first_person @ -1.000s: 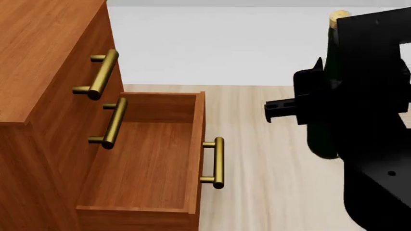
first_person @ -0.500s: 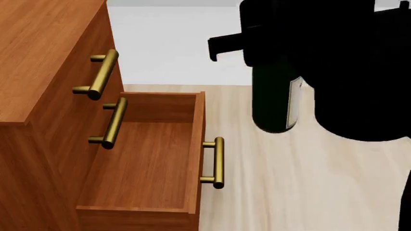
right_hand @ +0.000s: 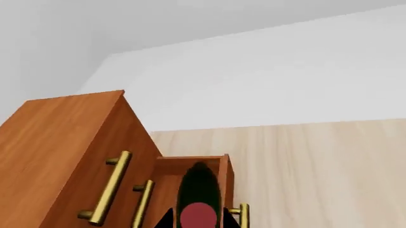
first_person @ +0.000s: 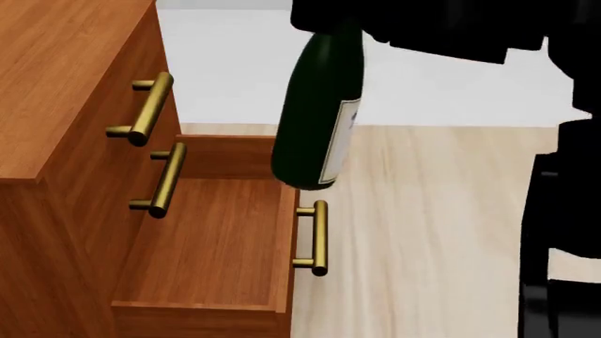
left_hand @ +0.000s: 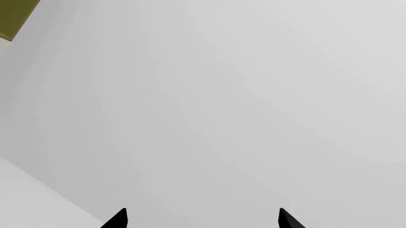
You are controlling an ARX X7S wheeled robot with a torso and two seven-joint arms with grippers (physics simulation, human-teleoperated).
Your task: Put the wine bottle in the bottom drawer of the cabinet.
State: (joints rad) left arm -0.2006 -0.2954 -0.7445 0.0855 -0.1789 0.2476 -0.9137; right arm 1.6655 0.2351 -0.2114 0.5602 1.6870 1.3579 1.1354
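Note:
The dark green wine bottle [first_person: 319,113] with a white label hangs tilted from my right gripper [first_person: 329,24], its base just above the far right corner of the open bottom drawer [first_person: 211,246]. In the right wrist view the bottle [right_hand: 199,197] sits between the black fingertips of the right gripper [right_hand: 199,221], which is shut on it, with the drawer [right_hand: 166,190] beyond. The reddish-brown cabinet [first_person: 66,105] stands at the left. My left gripper [left_hand: 201,221] shows only two spread fingertips against a blank wall and holds nothing.
The two upper drawers are closed, their brass handles [first_person: 146,109] sticking out beside the open drawer. The bottom drawer's handle [first_person: 317,237] faces the pale wood floor [first_person: 432,232]. My right arm [first_person: 564,232] fills the right edge.
My right gripper has carried the bottle left and up, from the right side of the view over the floor to above the open drawer's far right corner.

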